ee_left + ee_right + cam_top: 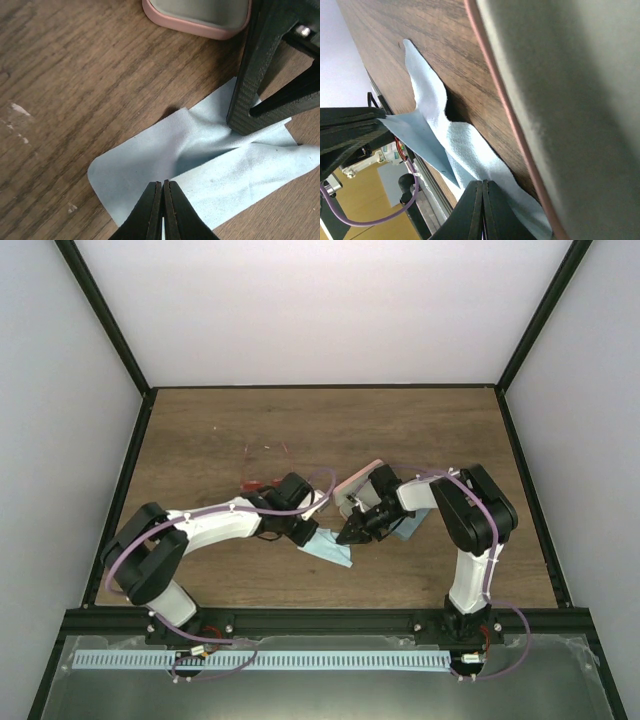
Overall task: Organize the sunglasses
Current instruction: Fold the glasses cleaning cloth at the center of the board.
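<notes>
A pair of sunglasses lies up-table, left of the nearer left gripper, which pinches blue cloth; right gripper pressed together.

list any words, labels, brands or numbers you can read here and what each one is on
None: no text can be read in any view.
The pink case, the light blue cloth and the wooden table show no print up close.
The sunglasses are too small in the top view to tell whether they carry any marking.
</notes>
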